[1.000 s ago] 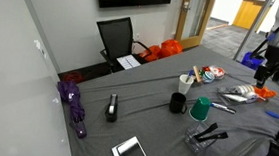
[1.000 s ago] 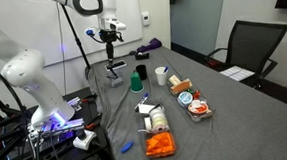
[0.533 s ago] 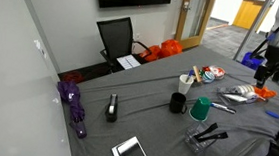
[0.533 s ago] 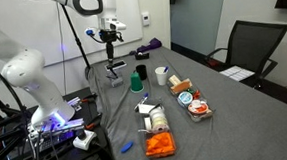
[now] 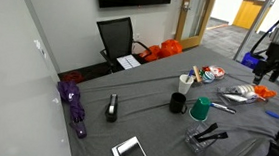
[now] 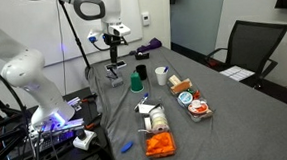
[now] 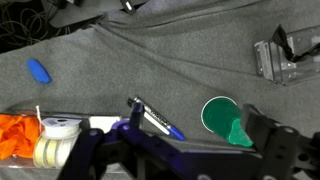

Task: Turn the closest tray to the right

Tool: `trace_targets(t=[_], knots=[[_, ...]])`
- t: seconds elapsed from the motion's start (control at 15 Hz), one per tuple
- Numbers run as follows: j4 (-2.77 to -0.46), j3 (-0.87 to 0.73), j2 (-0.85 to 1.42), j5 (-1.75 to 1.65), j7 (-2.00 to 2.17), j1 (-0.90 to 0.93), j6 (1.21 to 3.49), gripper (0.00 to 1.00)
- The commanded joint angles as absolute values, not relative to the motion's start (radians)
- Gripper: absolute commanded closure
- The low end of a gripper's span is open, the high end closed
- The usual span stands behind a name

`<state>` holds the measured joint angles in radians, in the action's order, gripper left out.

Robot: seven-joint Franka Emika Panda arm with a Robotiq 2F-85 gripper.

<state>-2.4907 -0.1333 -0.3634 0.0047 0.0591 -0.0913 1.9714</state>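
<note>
Hovering high above the grey desk (image 7: pixel 170 60), the pincer (image 7: pixel 178 135) has its fingers spread wide with nothing held between them. The closest tray (image 7: pixel 268 60), a clear one with a dark object inside, lies near the desk's edge on the robot's side; in the wrist view it sits at the upper right corner, well apart from the fingers. A green cup (image 7: pixel 220 113) stands upside down between tray and pincer, and a pen (image 7: pixel 155 118) lies just beside the cup.
</note>
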Motion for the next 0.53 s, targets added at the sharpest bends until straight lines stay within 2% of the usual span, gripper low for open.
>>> trace_targets(t=[0.0, 0.47], knots=[[-2.451, -0.178, -0.275, 0.107, -0.020, -0.099, 2.053, 0.00], [-2.396, -0.194, -0.108, 0.180, -0.086, -0.105, 2.239, 0.00]])
